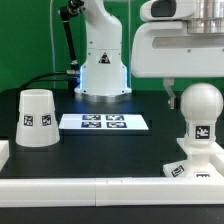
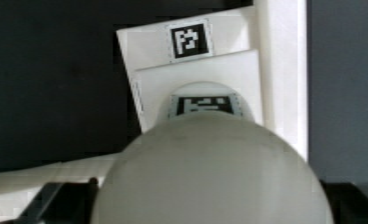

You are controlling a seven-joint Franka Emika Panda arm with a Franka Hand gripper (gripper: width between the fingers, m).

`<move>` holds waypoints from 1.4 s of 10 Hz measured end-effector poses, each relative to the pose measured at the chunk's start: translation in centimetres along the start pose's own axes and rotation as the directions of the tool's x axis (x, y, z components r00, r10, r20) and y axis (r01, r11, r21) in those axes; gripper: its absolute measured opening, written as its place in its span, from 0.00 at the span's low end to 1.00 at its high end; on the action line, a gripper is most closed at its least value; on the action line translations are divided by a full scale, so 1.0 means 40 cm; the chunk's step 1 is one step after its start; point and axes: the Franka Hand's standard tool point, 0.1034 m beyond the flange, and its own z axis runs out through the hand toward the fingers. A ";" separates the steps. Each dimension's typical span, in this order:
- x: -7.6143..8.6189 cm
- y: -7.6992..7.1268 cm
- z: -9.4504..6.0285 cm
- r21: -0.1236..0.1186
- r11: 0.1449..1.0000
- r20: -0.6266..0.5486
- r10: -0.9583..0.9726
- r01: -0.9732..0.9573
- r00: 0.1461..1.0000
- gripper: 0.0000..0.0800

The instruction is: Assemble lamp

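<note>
Lamp assembly looks about midway. The gripper [image 2: 202, 200] is spread wide, its dark fingers [image 2: 65, 200] on either side of the bulb [image 1: 200, 110], and they have stopped against the round head, so it holds the bulb. The bulb stands upright on the base [image 1: 190, 166] at the exterior view's right; whether it is fully seated I cannot tell. Beyond it the marker board [image 1: 103, 122] lies on the table. The shade [image 1: 37, 118] stands wide end down, well apart at the exterior view's left, and by my reading still has to go over the bulb.
</note>
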 end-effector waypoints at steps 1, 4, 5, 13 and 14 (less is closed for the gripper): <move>-0.005 0.001 0.000 0.001 0.988 0.003 0.154 -0.154 0.988 0.73; -0.019 -0.002 0.002 0.018 0.862 0.038 0.505 -0.506 0.862 0.73; -0.023 -0.005 0.003 0.020 0.802 0.054 0.595 -0.597 0.802 0.73; -0.030 -0.017 0.005 0.007 0.601 0.117 0.793 -0.799 0.598 0.85; -0.035 -0.012 -0.002 -0.021 0.691 0.133 0.718 -0.723 0.683 0.87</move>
